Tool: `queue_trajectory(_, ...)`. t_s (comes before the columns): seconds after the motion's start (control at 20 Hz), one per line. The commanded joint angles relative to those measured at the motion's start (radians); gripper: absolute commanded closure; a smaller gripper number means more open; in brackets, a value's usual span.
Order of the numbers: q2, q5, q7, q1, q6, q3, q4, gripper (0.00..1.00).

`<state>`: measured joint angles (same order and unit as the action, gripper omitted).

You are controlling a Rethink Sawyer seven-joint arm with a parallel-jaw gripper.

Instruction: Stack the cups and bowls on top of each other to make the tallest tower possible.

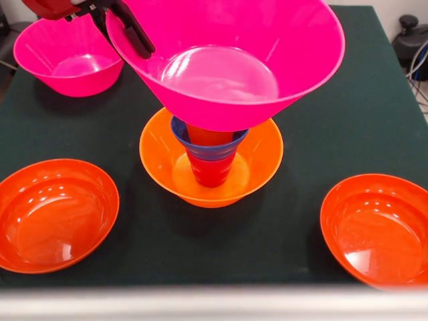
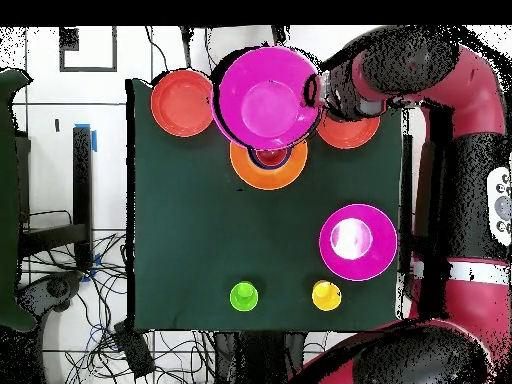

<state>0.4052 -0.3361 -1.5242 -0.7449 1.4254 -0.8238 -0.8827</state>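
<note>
1. Black end effector, upper left in the front view, is clamped narrow on the left rim of the large deep glossy pink plastic bowl, which hangs upright and tilted.
2. The key relation: the carried pink bowl's base is off to the tower's near side, not yet above it, and looks just clear of it; contact can't be confirmed.
3. The tower is a large orange plastic bowl as base, holding a red plastic cup, a small blue plastic bowl and an orange cup on top.
4. Judgement: the next move is over to the tower's centre, levelling the bowl; a tilted release risks toppling the tower.
5. The second large pink bowl and two shallow red-orange bowls rest on the dark green desk.
</note>
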Motion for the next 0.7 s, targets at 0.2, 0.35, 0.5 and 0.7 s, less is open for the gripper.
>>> queue_trajectory(0.2,0.002,-0.085,0.363,-0.016,0.024,0.022,-0.061,1.0)
queue_trajectory(0.35,-0.011,-0.097,0.357,-0.011,0.006,0.027,-0.059,1.0)
queue_trajectory(0.5,-0.007,-0.106,0.354,-0.013,-0.003,0.033,-0.075,1.0)
queue_trajectory(0.7,0.01,-0.111,0.36,-0.029,-0.014,0.036,-0.112,1.0)
